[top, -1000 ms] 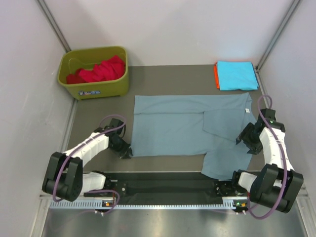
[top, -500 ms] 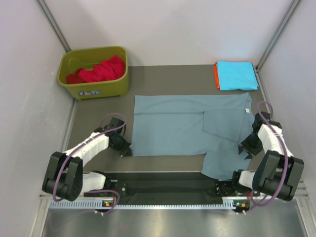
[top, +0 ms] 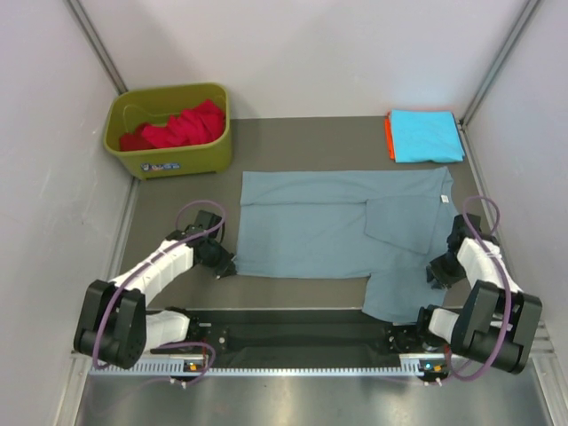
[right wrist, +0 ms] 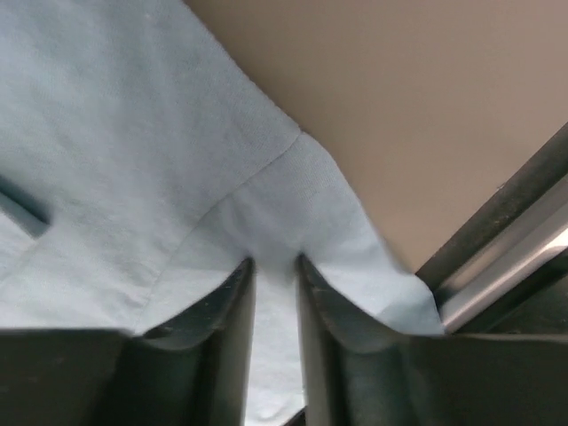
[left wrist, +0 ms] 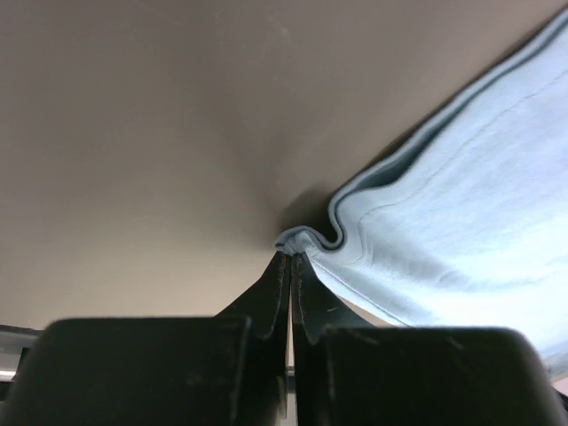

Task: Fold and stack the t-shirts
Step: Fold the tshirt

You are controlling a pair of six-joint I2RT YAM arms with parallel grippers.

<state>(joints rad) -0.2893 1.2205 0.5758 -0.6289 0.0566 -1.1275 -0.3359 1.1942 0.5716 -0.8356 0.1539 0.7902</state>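
Gripping the grey-blue t-shirt (top: 337, 226), spread flat across the middle of the worktop (top: 302, 142), at two points along its near side; pressing the left pincer (left wrist: 291, 257) together on the hem at the near-left corner of the cloth; closing the right pincer (right wrist: 275, 262) on a pinch of fabric close to the right edge, beside the sleeve trailing toward the near edge; probably just starting the lengthwise fold; calling next for lifting both grips together and carrying the near hem toward the far edge, keeping the cloth taut to avoid wrinkles; leaving the cyan t-shirt (top: 426, 135) stacked on the orange t-shirt (top: 388, 135) in the far-right corner, and the red t-shirt (top: 182, 124) waiting in the olive bin (top: 169, 160) at the far-left corner.
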